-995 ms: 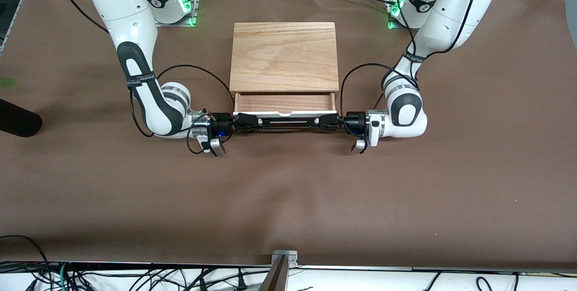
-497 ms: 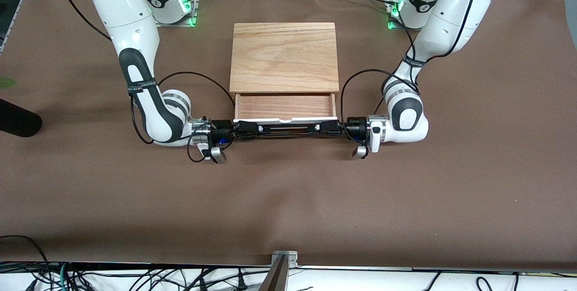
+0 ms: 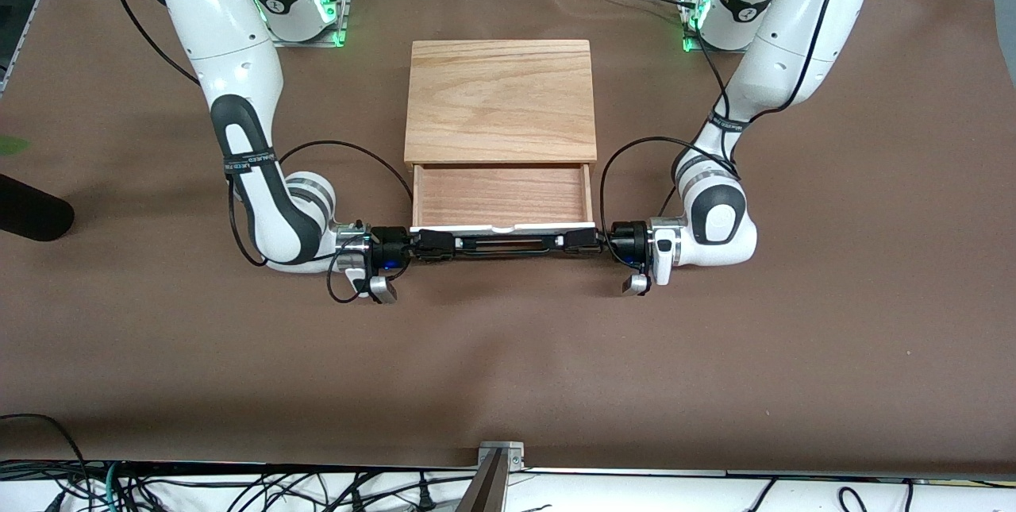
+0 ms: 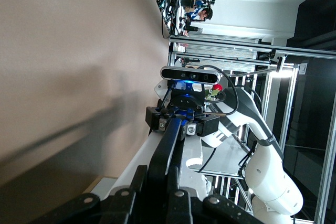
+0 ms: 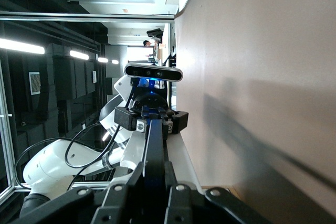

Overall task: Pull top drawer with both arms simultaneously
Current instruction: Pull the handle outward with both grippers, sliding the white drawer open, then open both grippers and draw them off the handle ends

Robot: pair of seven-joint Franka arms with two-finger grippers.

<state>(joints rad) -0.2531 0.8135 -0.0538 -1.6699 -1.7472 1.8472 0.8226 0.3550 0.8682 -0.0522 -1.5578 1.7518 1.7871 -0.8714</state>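
Note:
The top drawer point(image 3: 502, 196) stands well out of the wooden box point(image 3: 500, 99), its light wood floor bare and its white front panel point(image 3: 502, 227) toward the front camera. The black bar handle point(image 3: 508, 244) runs along that panel. My left gripper point(image 3: 573, 240) is shut on the handle's end toward the left arm. My right gripper point(image 3: 438, 243) is shut on the other end. In the left wrist view the fingers point(image 4: 137, 178) clamp the bar point(image 4: 168, 145), with the right gripper point(image 4: 181, 121) facing me. In the right wrist view the fingers point(image 5: 171, 174) clamp the bar point(image 5: 154, 145).
The box's oak-grain top slab covers the rest of the box. The brown table cloth point(image 3: 508, 361) stretches toward the front camera. A dark object point(image 3: 32, 214) lies at the right arm's end of the table. Cables hang along the table's front edge.
Both grippers moved toward the front camera with the handle. The drawer slid farther out of the box and shows more of its floor.

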